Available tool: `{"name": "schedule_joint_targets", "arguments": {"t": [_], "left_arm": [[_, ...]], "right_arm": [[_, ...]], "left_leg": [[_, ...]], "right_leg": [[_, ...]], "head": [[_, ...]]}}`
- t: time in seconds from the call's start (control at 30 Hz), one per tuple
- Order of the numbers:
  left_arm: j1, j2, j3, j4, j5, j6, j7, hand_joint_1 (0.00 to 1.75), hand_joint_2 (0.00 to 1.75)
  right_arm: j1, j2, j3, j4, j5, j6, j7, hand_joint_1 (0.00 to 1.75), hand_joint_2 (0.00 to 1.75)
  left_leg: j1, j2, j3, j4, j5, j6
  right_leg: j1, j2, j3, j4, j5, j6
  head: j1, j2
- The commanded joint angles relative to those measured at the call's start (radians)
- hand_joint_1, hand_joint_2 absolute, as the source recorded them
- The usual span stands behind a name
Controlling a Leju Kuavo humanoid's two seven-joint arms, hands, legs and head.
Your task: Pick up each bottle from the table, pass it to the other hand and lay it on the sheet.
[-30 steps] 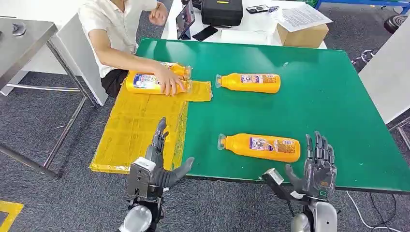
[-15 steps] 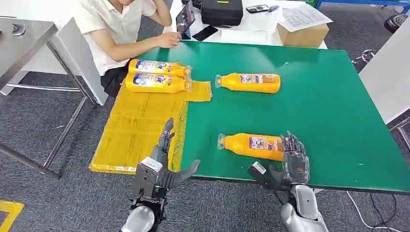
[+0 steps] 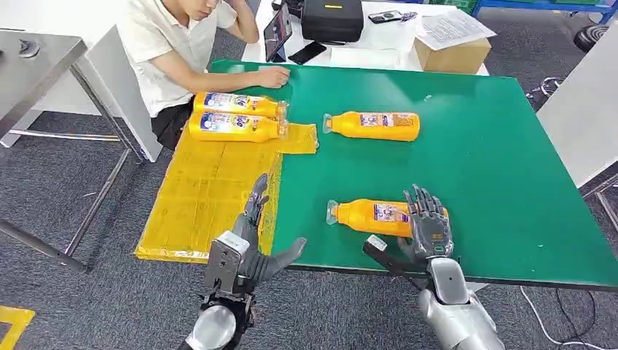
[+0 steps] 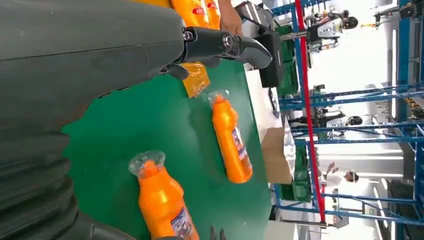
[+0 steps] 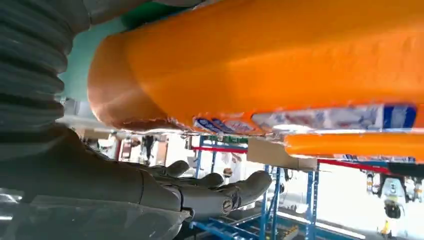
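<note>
Right hand [image 3: 428, 224] has moved in from the table's near edge over the last second and now lies over the base end of the near orange plastic bottle [image 3: 372, 216], fingers spread across it, not yet wrapped; no grip that I can confirm. Bottle lies flat on the green table [image 3: 495, 160]. Left hand [image 3: 251, 244] waits open beside the yellow sheet [image 3: 204, 197], where two bottles [image 3: 233, 117] lie. Far bottle [image 3: 373, 125] untouched. Judgement: grasp about to begin.

The bottle [image 3: 382, 216] labels' print is too small to read.
</note>
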Motion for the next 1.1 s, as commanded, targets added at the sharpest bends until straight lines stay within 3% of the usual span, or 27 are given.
{"name": "schedule_joint_targets", "arguments": {"t": [0.03,0.33,0.43,0.47,0.5,0.7,0.73,0.83,1.1], "left_arm": [[-0.005,0.019,-0.014,0.009,-0.025,0.001,0.037,0.0,1.75],[-0.005,0.019,-0.014,0.008,-0.026,0.001,0.037,0.0,1.75],[-0.008,0.027,-0.031,0.007,-0.038,-0.019,0.059,0.0,1.75],[-0.009,0.027,-0.034,0.007,-0.039,-0.026,0.067,0.0,1.75],[-0.011,0.029,-0.038,0.009,-0.039,-0.034,0.073,0.0,1.75],[-0.015,0.031,-0.046,0.015,-0.038,-0.045,0.079,0.0,1.75],[-0.027,0.04,-0.063,0.024,-0.028,-0.068,0.082,0.0,1.75],[-0.048,0.039,-0.079,0.052,-0.004,-0.089,0.073,0.0,1.75],[-0.049,0.04,-0.09,0.049,-0.001,-0.094,0.072,0.0,1.75]], "right_arm": [[-0.076,-0.028,0.092,0.151,0.001,0.237,0.157,0.0,1.75],[-0.075,-0.03,0.092,0.151,0.001,0.238,0.157,0.0,1.75],[-0.087,-0.032,0.073,0.156,-0.051,0.318,0.135,0.02,1.75],[-0.094,-0.041,0.085,0.152,-0.059,0.346,0.122,1.34,1.75],[-0.107,-0.048,0.089,0.156,-0.088,0.384,0.084,1.75,1.75],[-0.116,-0.062,0.076,0.147,-0.161,0.433,0.03,1.75,1.75],[-0.097,-0.114,0.034,0.081,-0.416,0.615,-0.161,1.75,1.75],[-0.065,-0.152,0.033,0.019,-0.592,0.724,-0.259,1.75,1.75],[-0.056,-0.174,0.058,-0.004,-0.636,0.729,-0.273,1.75,1.75]], "left_leg": [[0.001,-0.002,0.002,-0.001,0.001,-0.002],[0.001,-0.004,0.007,-0.001,0.001,-0.002],[0.0,-0.002,0.008,-0.001,0.0,0.0],[0.001,-0.004,0.008,-0.001,0.001,-0.001],[0.001,-0.003,0.008,-0.001,0.001,-0.001],[0.001,-0.003,0.008,-0.001,0.001,-0.001],[0.0,-0.004,0.009,-0.001,0.001,-0.001],[0.001,-0.009,0.009,-0.002,0.003,-0.001],[0.001,-0.004,0.013,-0.002,0.0,-0.002]], "right_leg": [[0.001,0.0,0.002,-0.001,0.0,-0.002],[0.001,-0.002,0.002,-0.003,0.0,-0.002],[0.0,-0.001,0.008,-0.002,0.0,-0.001],[0.001,-0.002,0.008,-0.003,0.0,-0.002],[0.001,-0.002,0.008,-0.002,0.0,-0.001],[0.001,-0.002,0.008,-0.002,0.001,-0.002],[0.0,-0.002,0.008,-0.002,0.001,-0.001],[0.001,-0.007,0.003,-0.004,0.0,-0.002],[0.001,-0.002,0.014,-0.004,0.0,-0.001]], "head": [[0.0,0.0],[0.0,0.0],[0.0,0.0],[0.0,0.0],[0.0,0.0],[0.0,0.0],[0.0,0.0],[0.0,0.0],[0.0,0.0]]}}
